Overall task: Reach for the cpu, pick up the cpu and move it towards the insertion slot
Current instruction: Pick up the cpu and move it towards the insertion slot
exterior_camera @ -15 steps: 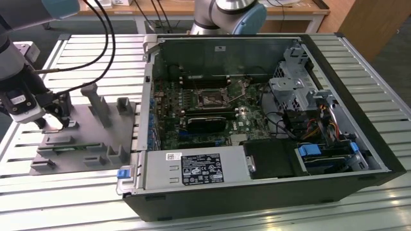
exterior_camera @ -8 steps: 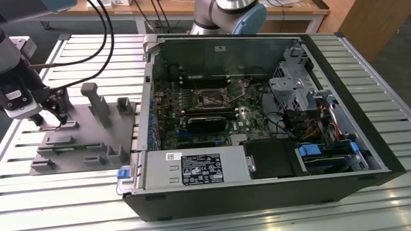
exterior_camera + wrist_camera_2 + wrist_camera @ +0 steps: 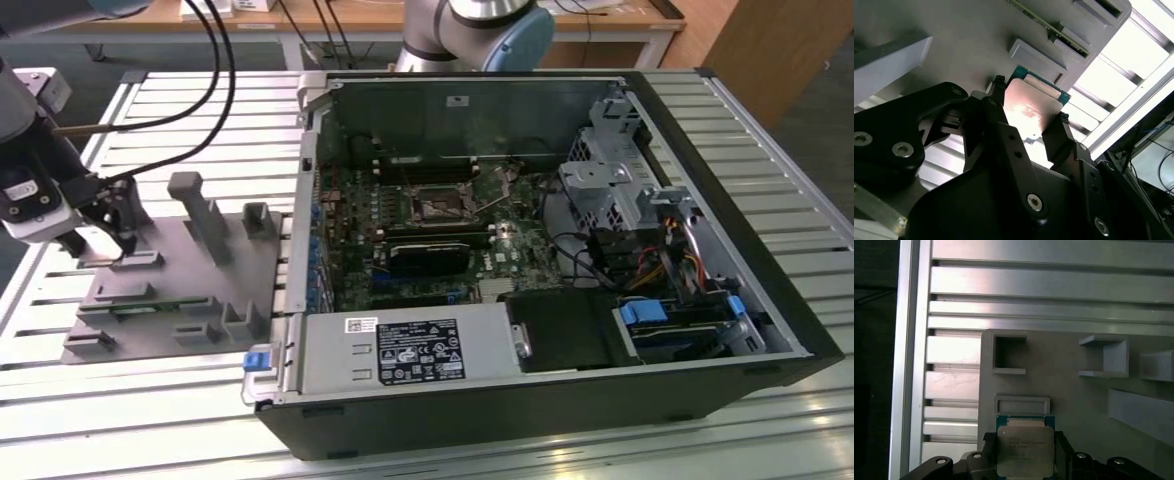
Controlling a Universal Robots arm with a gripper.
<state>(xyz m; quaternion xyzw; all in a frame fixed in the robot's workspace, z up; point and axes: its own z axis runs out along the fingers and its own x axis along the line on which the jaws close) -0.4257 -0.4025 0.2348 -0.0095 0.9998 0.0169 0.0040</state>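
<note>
The gripper (image 3: 1030, 100) was clamped on the cpu (image 3: 1025, 450) by two opposite edges, near the edge of the plate (image 3: 160, 272) at the exterior view's left. Pick-up seemed in hand; the slot (image 3: 437, 203) lay well apart, so carrying would demand a level hold.

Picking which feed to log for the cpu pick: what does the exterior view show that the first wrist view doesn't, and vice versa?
Exterior view adds: the open computer case, with the insertion slot on its green board, well to the exterior view's right of the gripper.
First wrist view adds: the cpu close up, silver top facing the camera, with the gripper closed against two opposite edges.
Both share: the gripper, the grey fixture plate and the slatted metal table.
</note>
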